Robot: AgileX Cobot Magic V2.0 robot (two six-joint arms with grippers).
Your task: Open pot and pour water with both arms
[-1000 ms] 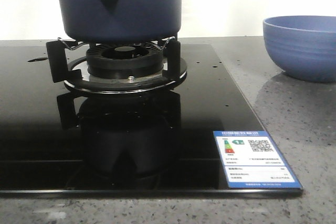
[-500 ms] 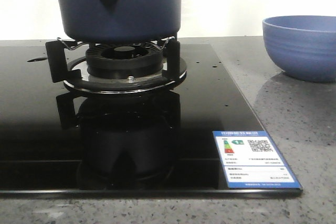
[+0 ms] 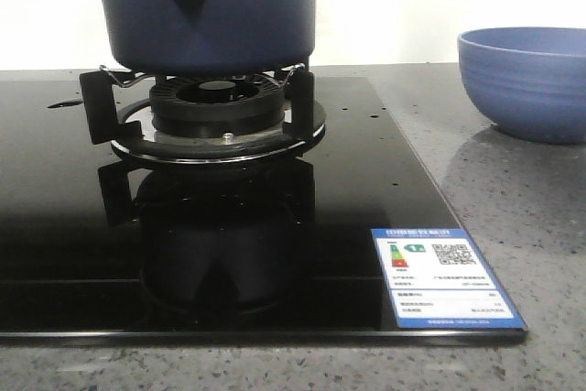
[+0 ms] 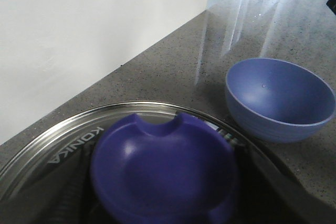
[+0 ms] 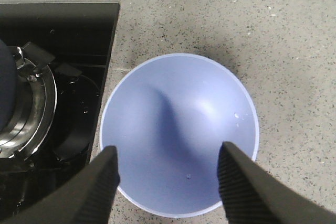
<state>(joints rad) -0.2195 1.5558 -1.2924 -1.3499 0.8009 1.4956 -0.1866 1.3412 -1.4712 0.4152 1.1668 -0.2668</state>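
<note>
We see the pot [image 3: 212, 8] on the burner [image 3: 218, 109]. Right gripper [image 5: 168, 174] hangs spread wide over the bowl [image 5: 179, 132], beside the pot. Left gripper state: can't tell.

pot [image 3: 215, 6] on burner stand [image 3: 206, 112], bare counter [image 3: 430, 107] between it and bowl [image 3: 526, 80]

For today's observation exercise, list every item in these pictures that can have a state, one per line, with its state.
Dark navy-blue cylindrical pot: upright on the burner's supports.
Glass lid with the navy-blue knob: close under the left wrist camera; whether on the pot, cannot tell.
Periwinkle-blue round bowl: upright on the grey counter, only a few droplets inside.
Gas burner: no flame visible.
Right gripper: open, above the bowl.
Left gripper: fingers in view on both sides of the knob.
</note>
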